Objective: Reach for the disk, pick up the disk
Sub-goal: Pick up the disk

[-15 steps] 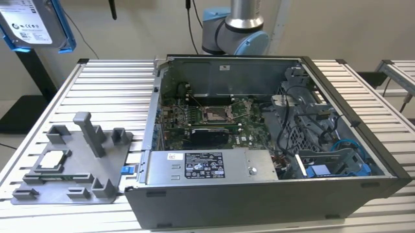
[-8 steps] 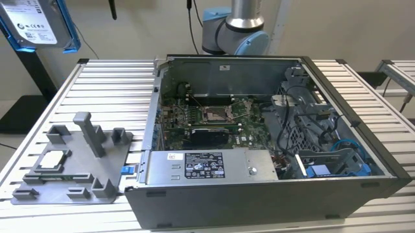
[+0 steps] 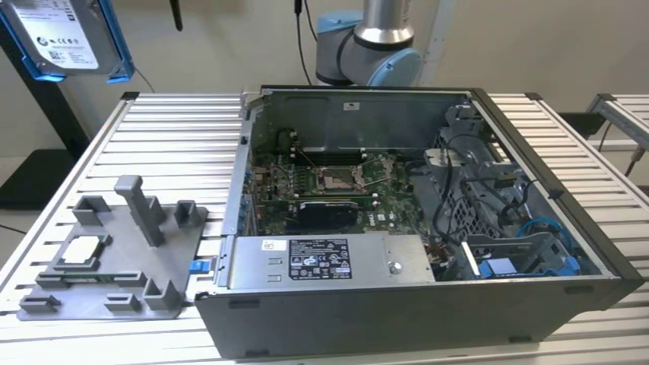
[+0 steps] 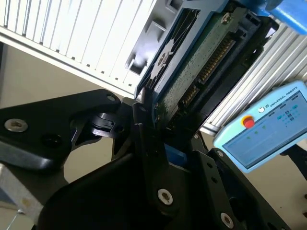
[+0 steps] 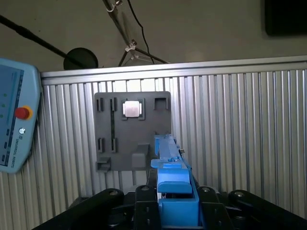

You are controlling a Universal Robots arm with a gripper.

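Second wrist view: one disk, edge-on, tight in the one pincer, one teach pendant beyond it.

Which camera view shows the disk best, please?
The exterior view: the disk shows its labelled face and blue frame, partly cropped. The second wrist view shows its circuit-board underside close up; the first wrist view, its blue edge.

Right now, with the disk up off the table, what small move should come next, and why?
Probably just hold the grip steady. The end effector is shut on the disk, which in the exterior view hangs well above the slatted table, clear of the grey fixture tray and the open computer case. The pick-up looks done.
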